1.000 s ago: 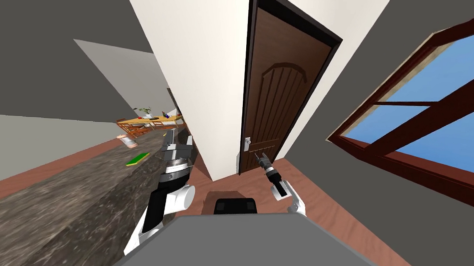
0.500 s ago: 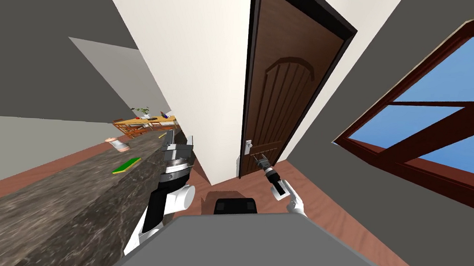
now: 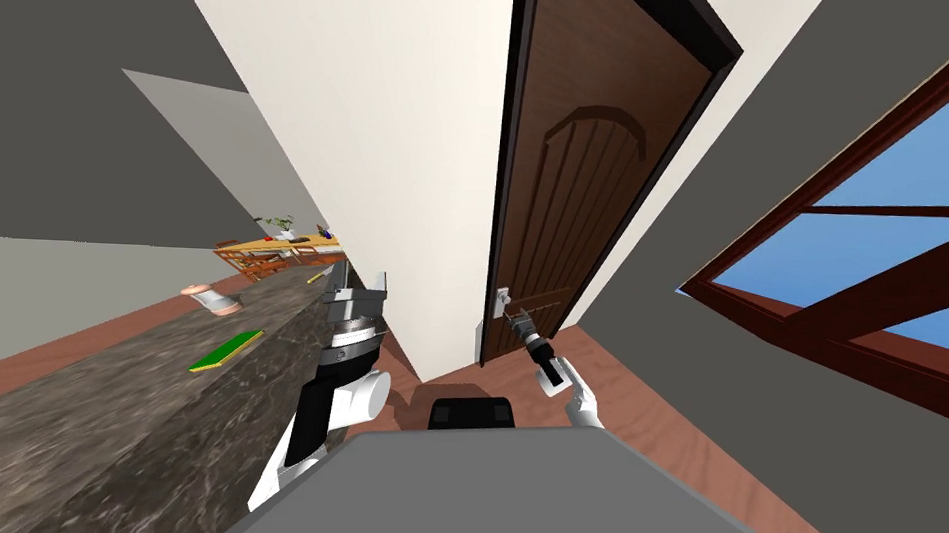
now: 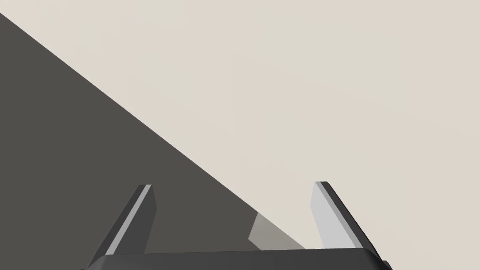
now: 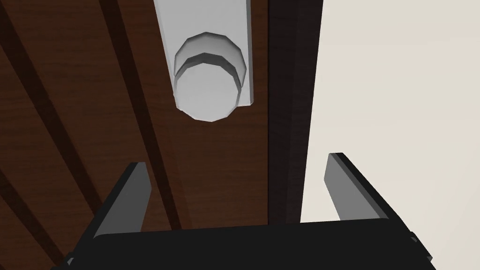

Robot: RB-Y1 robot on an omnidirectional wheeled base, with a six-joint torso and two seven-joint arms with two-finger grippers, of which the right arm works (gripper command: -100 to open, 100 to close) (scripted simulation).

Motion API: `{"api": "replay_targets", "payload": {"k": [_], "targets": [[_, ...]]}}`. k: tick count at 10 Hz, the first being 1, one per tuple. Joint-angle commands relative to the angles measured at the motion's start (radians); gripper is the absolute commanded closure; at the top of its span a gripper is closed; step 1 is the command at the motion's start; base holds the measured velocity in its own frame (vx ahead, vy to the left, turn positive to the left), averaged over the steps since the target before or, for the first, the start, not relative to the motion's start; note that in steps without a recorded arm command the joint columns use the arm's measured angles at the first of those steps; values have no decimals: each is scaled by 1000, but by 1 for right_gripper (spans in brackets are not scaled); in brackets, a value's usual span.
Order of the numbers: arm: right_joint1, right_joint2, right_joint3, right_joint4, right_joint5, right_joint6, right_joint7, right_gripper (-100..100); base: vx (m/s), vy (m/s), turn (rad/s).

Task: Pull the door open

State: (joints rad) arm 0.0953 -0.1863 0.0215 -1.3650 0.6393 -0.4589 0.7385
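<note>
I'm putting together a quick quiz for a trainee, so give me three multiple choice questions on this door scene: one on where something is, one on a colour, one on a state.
1. Where is the knob relative to the right tool?
A) just ahead of it, not yet in its grasp
B) clamped inside it
C) behind it

2. What colour is the door?
A) white
B) green
C) dark brown

3. What state is the right tool in?
A) shut on the knob
B) open
C) shut on nothing

Answers: 1 A, the knob sits beyond the tool's tips; 2 C, its panels are dark brown; 3 B, its two blades stand wide apart, gripping nothing.
</note>
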Motion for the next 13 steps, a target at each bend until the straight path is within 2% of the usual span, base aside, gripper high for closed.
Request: {"api": "replay_targets", "payload": {"k": [1, 4, 5, 6, 11, 13], "targets": [[-29, 21, 3, 33, 5, 2, 17, -100, 159, -7, -32], [-74, 58, 11, 79, 16, 10, 43, -100, 190, -14, -38], [-64, 51, 10, 67, 14, 10, 38, -100, 89, -13, -1], [-64, 51, 10, 67, 14, 10, 38, 100, -12, 1, 3], [-64, 51, 10, 67, 14, 10, 38, 100, -15, 0, -2], [-68, 46, 11, 78, -12, 13, -3, 100, -38, -22, 79]]}}
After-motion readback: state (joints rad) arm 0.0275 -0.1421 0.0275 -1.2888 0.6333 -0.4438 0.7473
